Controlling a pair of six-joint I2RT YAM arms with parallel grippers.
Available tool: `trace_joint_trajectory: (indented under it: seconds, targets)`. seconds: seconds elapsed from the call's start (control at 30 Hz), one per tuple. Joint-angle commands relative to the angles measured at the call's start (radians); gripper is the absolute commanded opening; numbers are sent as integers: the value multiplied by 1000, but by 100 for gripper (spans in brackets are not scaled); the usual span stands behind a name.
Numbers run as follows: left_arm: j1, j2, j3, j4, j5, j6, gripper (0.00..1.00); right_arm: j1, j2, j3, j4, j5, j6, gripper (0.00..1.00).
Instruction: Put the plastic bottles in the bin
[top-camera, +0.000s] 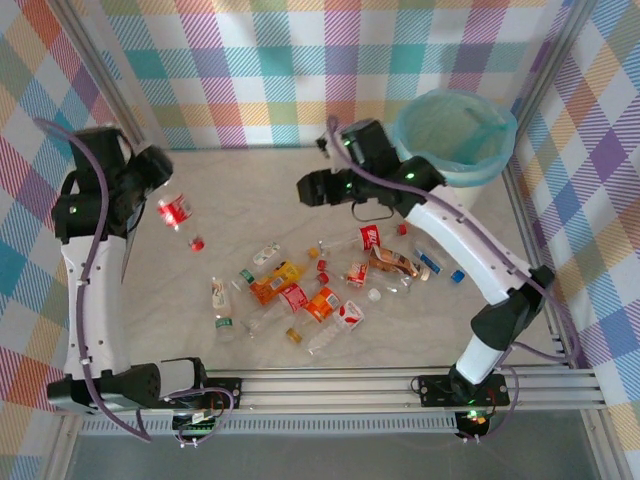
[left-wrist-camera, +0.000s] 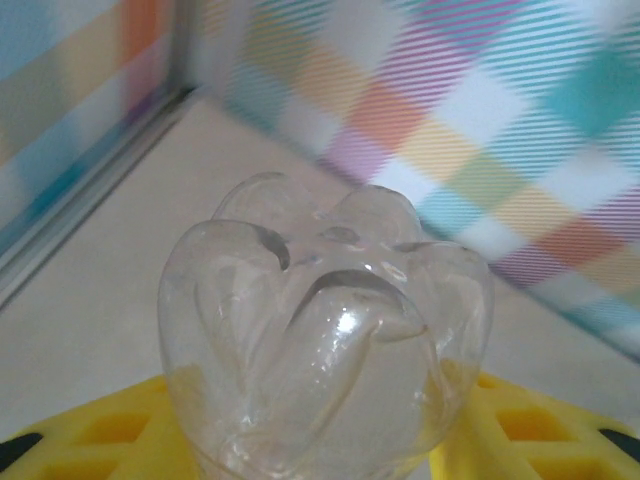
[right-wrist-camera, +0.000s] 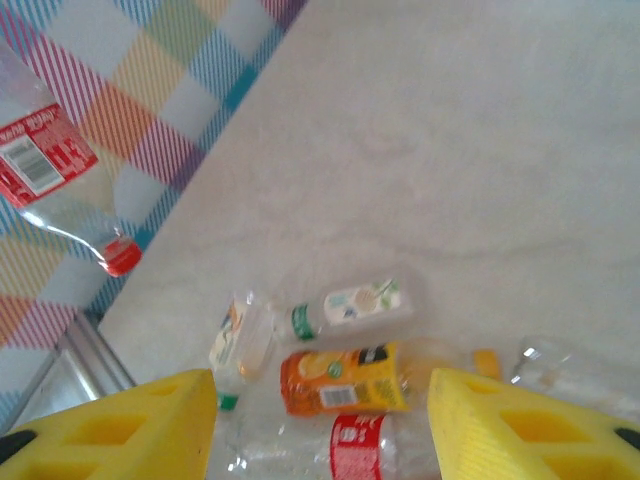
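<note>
At the left of the scene, above the table (top-camera: 230, 185), one plastic bottle (top-camera: 177, 213) (top-camera: 165, 203) is held off the surface by the left gripper, whose jaws are clamped on its lower body. The bottle is noted as clear, with a red label (top-camera: 176, 210) and a red cap (top-camera: 197, 243), neck pointing down and to the right. From the left wrist, its lobed, glossy, colourless base is seen wedged between the yellow fingers (left-wrist-camera: 100, 435).

The right gripper (top-camera: 303, 188) is raised over the far middle of the table. Its yellow fingers (right-wrist-camera: 130, 425) are spread, with nothing between them.

Counts:
- Bottles held: 1.
- Bottles loose: a scattered pile (top-camera: 320, 290) at mid-table, about a dozen. An exact tally is prevented by overlaps.
- Recorded from the right wrist: 1 orange bottle (right-wrist-camera: 345, 380) with a yellow label, 1 clear bottle (right-wrist-camera: 350, 305) with a white label and a green cap, 2 red-labelled clear bottles (right-wrist-camera: 360, 445), 1 small pale-labelled bottle (right-wrist-camera: 240, 340), 1 plain clear bottle (right-wrist-camera: 575, 370).
- Bins: 1.

The bin (top-camera: 497, 150) is round, with a teal liner (top-camera: 450, 125) over its rim, and is placed at the far right corner, well apart from the held bottle.
</note>
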Motion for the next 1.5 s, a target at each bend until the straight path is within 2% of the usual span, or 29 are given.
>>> trace_joint_trajectory:
  seconds: [0.0,0.13,0.2,0.33,0.5,0.63,0.8,0.97,1.23,1.37,1.4,1.47]
  targets:
    - [-152,59,113,132,8,64,43,-55,-62,59,-25,-29,-55,59]
    - [-276,107,142,270,157,116,41,-121,-111,53,59,-168,-96,62]
    - [-312,136,162,295,236,136,41,-140,-142,27,128,-286,-119,66]
    - [-394,177,184,340,369,199,41,-142,-198,-35,238,-416,-188,78]
    - [-428,209,187,440,520,67,41,-139,-246,-193,436,-446,-152,86]
    - [-475,214,208,470,610,37,43,-138,-223,-193,434,-383,-141,86]
    - [-516,237,240,486,693,-22,43,-128,-188,-177,445,-407,-143,86]
    - [-547,245,261,471,707,-35,44,-124,-190,-183,472,-419,-152,82]
    - [-582,300,342,387,726,-19,47,-121,-197,-173,456,-462,-179,64]
    - [-585,313,360,379,719,-21,48,-121,-205,-173,419,-421,-198,57]
    - [-585,312,361,382,710,-23,49,-121,-209,-173,410,-402,-201,56]
    - [-585,303,362,399,682,-27,58,-121,-218,-173,395,-356,-209,53]
